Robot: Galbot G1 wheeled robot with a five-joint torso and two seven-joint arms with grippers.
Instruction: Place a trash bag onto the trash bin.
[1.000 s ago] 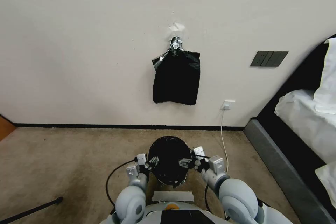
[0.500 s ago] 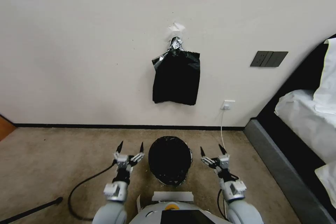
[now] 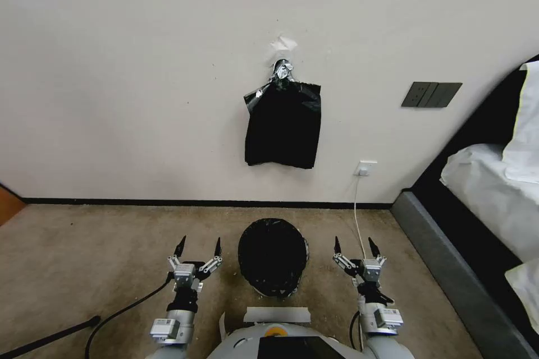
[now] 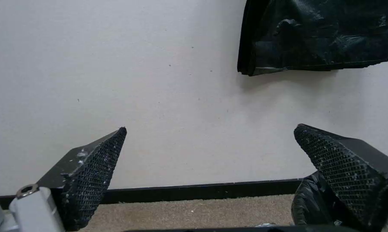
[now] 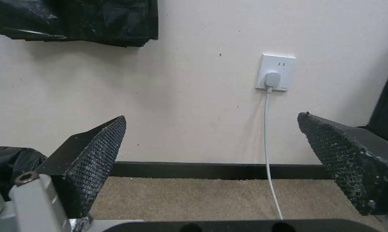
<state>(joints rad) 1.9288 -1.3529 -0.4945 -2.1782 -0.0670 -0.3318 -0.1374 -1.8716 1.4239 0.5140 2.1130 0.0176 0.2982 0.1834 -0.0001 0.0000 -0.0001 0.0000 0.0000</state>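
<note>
Above the carpet (image 3: pixel 101 247), the left gripper (image 3: pixel 197 249) is held just left of the bin, its two black mesh-faced fingers (image 4: pixel 95 174) spread wide apart and pointing toward the wall (image 3: pixel 140 67), with nothing between them. A black cable (image 3: pixel 120 311) trails across the carpet from that arm.

Between the two grippers sits the trash bin (image 3: pixel 257 290), well short of the dark skirting (image 3: pixel 168 202) where carpet meets wall. The trash bag (image 3: pixel 272 255) covers it: thin, glossy black plastic, crinkled, with small silvery glints along its edge. It lines the mouth and drapes over the rim, so the bin reads as a round black shape; only small pale bits show at its lower edge, and whether they are bin wall cannot be told. In the left wrist view a fold of the bag (image 4: pixel 308 206) shows behind one finger; in the right wrist view it (image 5: pixel 13 161) lies behind the finger on the bin's side. Neither gripper touches the bag or the bin.

On the wall above hangs a flat bundle of black bags (image 3: pixel 283 126), gathered at a silvery knot.

The right gripper (image 3: pixel 356 248) is held just right of the bin, level with its partner, fingers (image 5: pixel 95 161) likewise spread wide and holding nothing. Beyond it, a white cord (image 3: pixel 356 213) runs down from a wall socket (image 3: pixel 365 168) to the carpet.
</note>
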